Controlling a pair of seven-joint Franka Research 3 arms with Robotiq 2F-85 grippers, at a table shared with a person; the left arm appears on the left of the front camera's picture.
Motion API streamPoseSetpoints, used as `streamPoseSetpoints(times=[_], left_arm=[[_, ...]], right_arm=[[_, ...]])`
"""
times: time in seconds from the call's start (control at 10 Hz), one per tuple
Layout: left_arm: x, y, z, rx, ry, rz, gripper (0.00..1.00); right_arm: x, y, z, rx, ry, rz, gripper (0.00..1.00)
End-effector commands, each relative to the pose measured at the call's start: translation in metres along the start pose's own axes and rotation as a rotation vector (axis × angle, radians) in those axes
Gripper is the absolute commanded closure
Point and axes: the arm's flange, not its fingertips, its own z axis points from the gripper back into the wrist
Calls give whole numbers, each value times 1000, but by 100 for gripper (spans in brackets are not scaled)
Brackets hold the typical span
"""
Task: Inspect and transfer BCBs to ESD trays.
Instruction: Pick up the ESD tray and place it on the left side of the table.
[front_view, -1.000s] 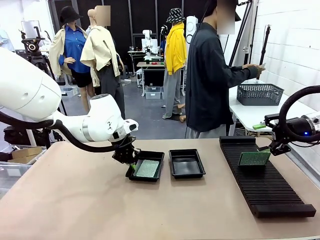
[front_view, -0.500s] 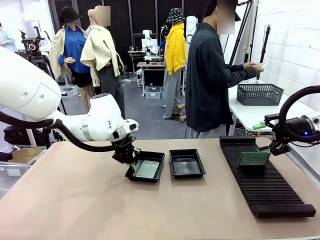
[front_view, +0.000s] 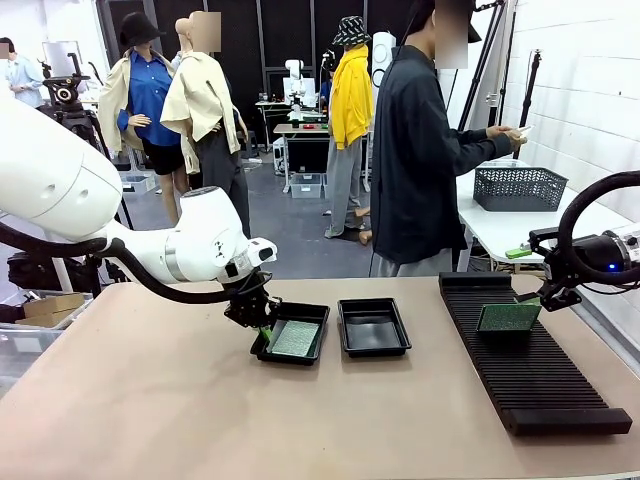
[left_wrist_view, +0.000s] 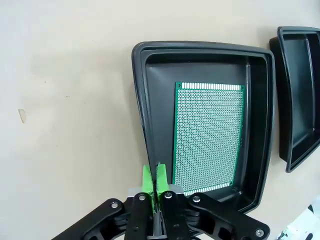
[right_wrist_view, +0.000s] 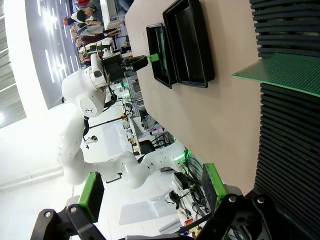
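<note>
One green BCB (front_view: 296, 338) lies flat in the left ESD tray (front_view: 300, 307). The left wrist view shows the BCB (left_wrist_view: 209, 137) on the floor of this tray (left_wrist_view: 200, 48). My left gripper (front_view: 262, 326) is shut on the tray's left rim. The second ESD tray (front_view: 373, 328) beside it holds nothing. Another BCB (front_view: 508, 317) stands tilted in the black slotted rack (front_view: 535, 375). My right gripper (front_view: 548, 294) hovers just right of that BCB (right_wrist_view: 287, 72); in the right wrist view my right gripper (right_wrist_view: 150, 190) is open.
A person in a dark jacket (front_view: 415, 160) stands at the far edge, turned toward the wall on the right. A grey mesh basket (front_view: 518, 187) sits on a white side table. Bare tabletop (front_view: 200, 420) spreads in front of the trays.
Both arms hold still. Only the person's raised hand by the wall has shifted slightly, and another person at the far left of the background has moved further into view.
</note>
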Motion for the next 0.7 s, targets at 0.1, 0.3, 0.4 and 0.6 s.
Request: streamPoseSetpoints(times=[0.1,0.3,0.4,0.6], left_arm=[[0,25,17,-28,-4,-1,100],[-3,45,23,-16,-5,15,100],[-5,56,24,-10,-9,16,100],[-14,79,28,-26,3,13,100]], right_arm=[[-2,2,0,1,-1,3,0],[-2,2,0,1,-1,3,0],[-2,2,0,1,-1,3,0],[-2,2,0,1,-1,3,0]])
